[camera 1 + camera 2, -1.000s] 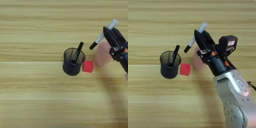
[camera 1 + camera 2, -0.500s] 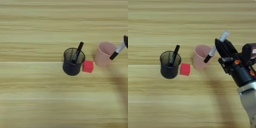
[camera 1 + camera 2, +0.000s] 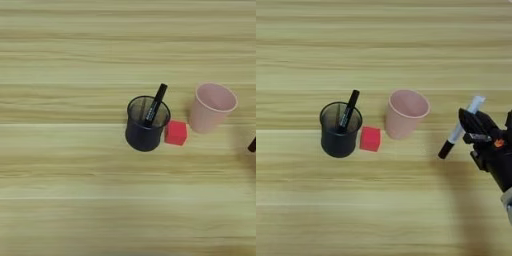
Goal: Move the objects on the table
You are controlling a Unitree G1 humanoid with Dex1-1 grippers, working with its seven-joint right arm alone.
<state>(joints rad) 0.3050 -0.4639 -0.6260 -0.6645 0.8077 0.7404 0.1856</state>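
Table (image 3: 381,215) is light yellowish wood, smooth, with long horizontal grain stripes across the whole view.

Right gripper (image 3: 472,131) enters at the right edge: two black fingers on a blocky black body with a small orange spot, matte plastic look. Fingers are clamped on the marker (image 3: 461,127), gripping it near its pale end. Marker is a slim white-grey cylinder with a black cap; it sits tilted, pale end up and to the right, cap end down and to the left. It is off the wood, with a soft shadow under it. In the left eye view only the black cap tip (image 3: 252,145) shows at the right edge.

Cube (image 3: 370,139) is small, red, matte, with crisp edges, flat on the table. It lies between the two cups, just beside the black cup's right side and near the pink cup's base; contact with the black cup can't be told.

Black cup (image 3: 340,130) is a round dark mesh holder, upright, see-through walls. A thin all-black pen (image 3: 349,110) stands in it, leaning to the right, top sticking out over the rim.

Pink cup (image 3: 405,114) is smooth, pale pink, tapered toward the base, upright, open mouth. It stands left of the marker, well apart from the gripper.
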